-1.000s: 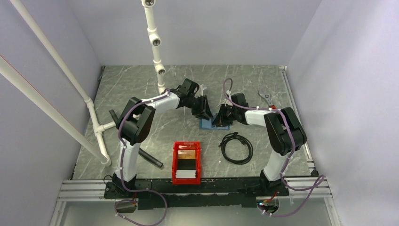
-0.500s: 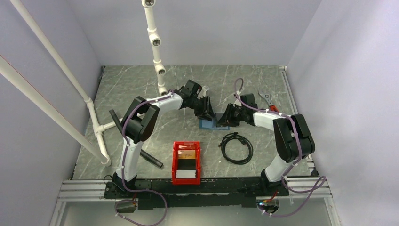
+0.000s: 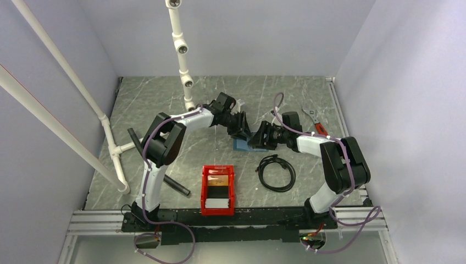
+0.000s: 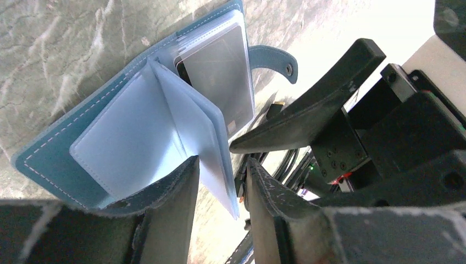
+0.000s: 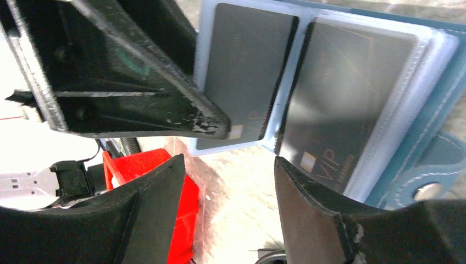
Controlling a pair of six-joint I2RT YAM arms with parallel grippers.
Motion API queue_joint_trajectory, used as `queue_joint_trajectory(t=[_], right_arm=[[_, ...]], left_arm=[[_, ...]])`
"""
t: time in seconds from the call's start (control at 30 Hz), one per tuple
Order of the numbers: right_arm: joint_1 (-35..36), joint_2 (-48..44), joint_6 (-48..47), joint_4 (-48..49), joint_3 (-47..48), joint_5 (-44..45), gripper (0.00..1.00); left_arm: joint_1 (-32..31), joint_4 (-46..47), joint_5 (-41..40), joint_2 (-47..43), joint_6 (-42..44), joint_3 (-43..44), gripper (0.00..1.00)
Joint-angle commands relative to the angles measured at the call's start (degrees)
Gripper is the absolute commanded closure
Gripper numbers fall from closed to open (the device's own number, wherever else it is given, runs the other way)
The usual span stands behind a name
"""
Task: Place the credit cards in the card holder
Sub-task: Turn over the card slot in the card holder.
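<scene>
My left gripper (image 4: pixel 221 163), jaws narrowly apart, straddles a leaf of the holder (image 4: pixel 38 160); my right gripper (image 5: pixel 228 162) gapes empty at its 3 o'clock. The cards (image 3: pixel 218 202) lie at 7, in the bin (image 3: pixel 204 190).

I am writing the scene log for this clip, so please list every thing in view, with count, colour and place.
card holder: one, blue, open on the table between the pincers
dark cards: two, dark grey, in the holder's clear sleeves
bin: one, red, near edge, middle
credit cards: one orange-gold, some whitish, inside the bin
cable: one, black, coiled, right of the bin
hand tool: one, silver with red handle, far right
pipe frame: white, left and rear
rod: one, black, left of the bin
table: grey, marbled
left pincer: black, a sleeve leaf in its gap, grip unclear
right pincer: black, open, at the holder
</scene>
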Motion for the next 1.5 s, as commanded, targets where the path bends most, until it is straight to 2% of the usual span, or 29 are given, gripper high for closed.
queue_joint_trajectory(t=[0.0, 0.23, 0.43, 0.53, 0.77, 1.13, 1.37, 1.47], right_arm=[[1.9, -3.1, -1.7, 2.3, 1.3, 0.7, 0.36], [2.4, -2.8, -2.0, 0.8, 2.1, 3.7, 0.36], [2.5, -2.5, -1.6, 1.5, 1.6, 3.6, 0.44], [2.4, -2.0, -1.8, 0.7, 2.0, 4.1, 0.52], [2.8, -3.6, -3.5, -2.1, 3.0, 8.4, 0.55], [2.8, -6.8, -6.0, -7.6, 2.8, 15.6, 0.73], [3.1, -8.4, -11.1, -22.2, 6.6, 32.8, 0.66], [7.5, -11.2, -14.3, -29.1, 10.2, 41.7, 0.58]], left_arm=[[-0.3, -0.2, 0.3, -0.4, 0.8, 2.3, 0.57], [-0.4, -0.6, 0.3, 0.1, 1.0, 2.5, 0.57], [-0.5, -1.3, 0.0, 0.0, 1.6, 2.8, 0.57], [-0.5, -1.3, 0.0, -0.1, 1.7, 2.7, 0.57], [-0.5, -1.3, 0.2, 0.0, 1.6, 2.9, 0.56], [1.0, -6.0, -1.7, -3.6, 5.3, 3.5, 0.43], [5.0, -13.5, -6.0, -12.9, 10.5, -0.2, 0.40], [6.0, -17.7, -8.5, -19.9, 12.3, -3.0, 0.37]])
